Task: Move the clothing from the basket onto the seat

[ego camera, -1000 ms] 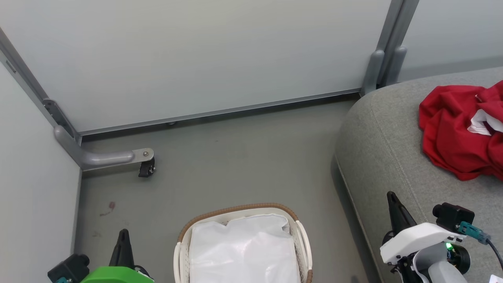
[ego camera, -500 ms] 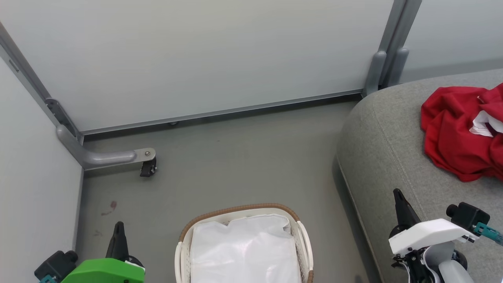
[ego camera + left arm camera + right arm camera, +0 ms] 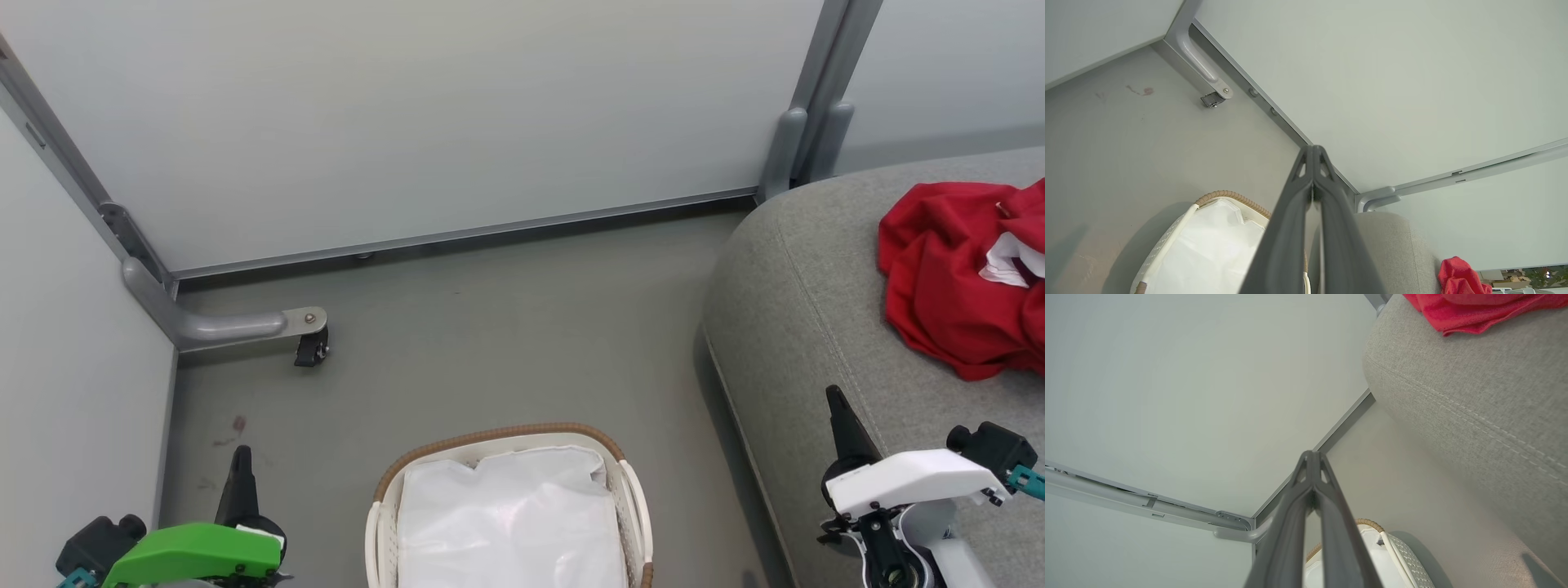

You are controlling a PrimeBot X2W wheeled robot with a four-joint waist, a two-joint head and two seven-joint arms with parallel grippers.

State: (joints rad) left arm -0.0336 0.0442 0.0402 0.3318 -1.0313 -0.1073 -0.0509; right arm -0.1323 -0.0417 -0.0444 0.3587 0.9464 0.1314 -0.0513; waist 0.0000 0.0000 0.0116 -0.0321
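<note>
On the seat (image 3: 808,327), toward its right part, lies the clothing (image 3: 939,286): one crumpled red heap with a white patch showing among the folds, cut off by the right edge of the head view. How many garments make up the heap cannot be told. One basket (image 3: 490,433) stands on the grey floor (image 3: 506,327), left of the seat and apart from it, at the bottom centre of the head view. Its brown woven rim encloses one white liner (image 3: 506,523). Two grippers flank the basket. The left gripper (image 3: 1313,151), under a green housing, hangs over the floor to the basket's left. The right gripper (image 3: 1312,455), under a white housing, hangs over the near edge of the seat, well short of the heap. Each wrist view shows its two dark fingers pressed together at the tips, pinching nothing. Pale wall panels (image 3: 449,114) close the far side and the left side. At their corner a curved grey metal foot (image 3: 220,327) carries one black caster (image 3: 310,349), and one small reddish stain (image 3: 237,423) marks the floor nearby.
</note>
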